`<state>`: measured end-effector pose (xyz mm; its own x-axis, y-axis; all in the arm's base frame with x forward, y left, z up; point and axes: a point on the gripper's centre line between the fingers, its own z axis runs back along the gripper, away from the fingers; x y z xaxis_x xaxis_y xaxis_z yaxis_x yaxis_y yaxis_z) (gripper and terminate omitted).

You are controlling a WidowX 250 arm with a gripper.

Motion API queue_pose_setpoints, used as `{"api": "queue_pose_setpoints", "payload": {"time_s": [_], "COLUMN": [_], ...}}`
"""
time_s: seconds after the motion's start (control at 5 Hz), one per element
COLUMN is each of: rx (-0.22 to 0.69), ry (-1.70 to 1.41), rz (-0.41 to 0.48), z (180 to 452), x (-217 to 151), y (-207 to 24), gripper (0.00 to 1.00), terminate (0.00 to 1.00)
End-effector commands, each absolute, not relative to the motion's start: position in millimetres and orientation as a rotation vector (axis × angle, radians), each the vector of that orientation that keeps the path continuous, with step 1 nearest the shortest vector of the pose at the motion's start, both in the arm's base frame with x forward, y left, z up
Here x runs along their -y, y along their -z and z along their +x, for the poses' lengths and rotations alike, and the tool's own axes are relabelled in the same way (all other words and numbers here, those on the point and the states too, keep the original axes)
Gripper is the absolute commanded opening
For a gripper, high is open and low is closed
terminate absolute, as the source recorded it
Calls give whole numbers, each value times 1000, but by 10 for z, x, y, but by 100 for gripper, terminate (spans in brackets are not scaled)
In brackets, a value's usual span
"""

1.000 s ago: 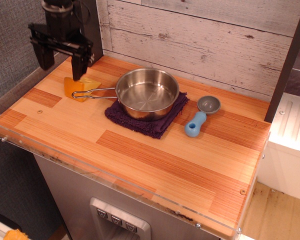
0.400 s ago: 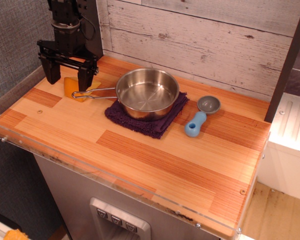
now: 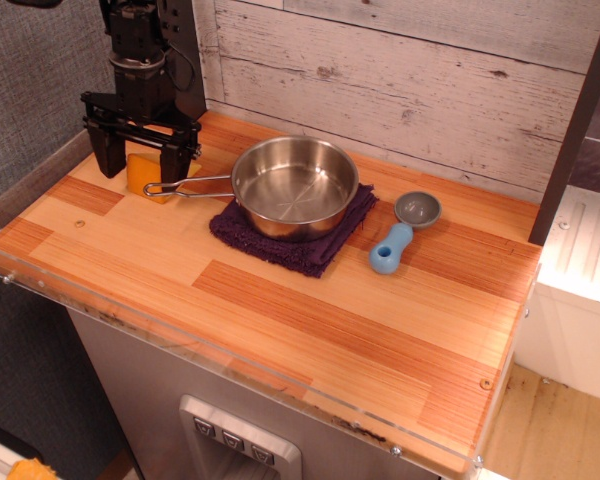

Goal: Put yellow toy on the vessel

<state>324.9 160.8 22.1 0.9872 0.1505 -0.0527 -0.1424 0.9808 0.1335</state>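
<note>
The yellow toy [image 3: 146, 175], a small yellow-orange wedge, lies on the wooden counter at the far left, just behind the tip of the pan's wire handle. My black gripper [image 3: 141, 163] is open and low over it, with one finger on each side of the wedge. The fingers are apart and I cannot tell whether they touch it. The vessel [image 3: 294, 186], a shiny steel saucepan, is empty and stands on a dark purple cloth [image 3: 280, 243] near the middle, to the right of the gripper.
A grey scoop with a blue handle [image 3: 400, 232] lies right of the pan. A whitewashed plank wall [image 3: 410, 80] runs along the back. A grey wall stands at the left. The counter's front edge has a clear plastic lip [image 3: 230, 360].
My gripper has come down and shifted slightly right, from above and behind the yellow toy to straddling it. The toy, pan and scoop have not moved.
</note>
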Motion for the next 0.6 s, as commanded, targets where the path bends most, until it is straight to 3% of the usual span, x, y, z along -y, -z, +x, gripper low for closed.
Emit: {"api": "queue_pose_setpoints", "payload": {"time_s": [0.0, 0.2, 0.4], "rx": [-6, 48, 150], "ry": [-136, -124, -108], "rz": [141, 140, 168], "z": [3261, 3249, 3220], "x": [-1579, -1497, -1319], "y": [-433, -658, -1062], "gripper": [0, 0, 0], "terminate": [0, 0, 0]}}
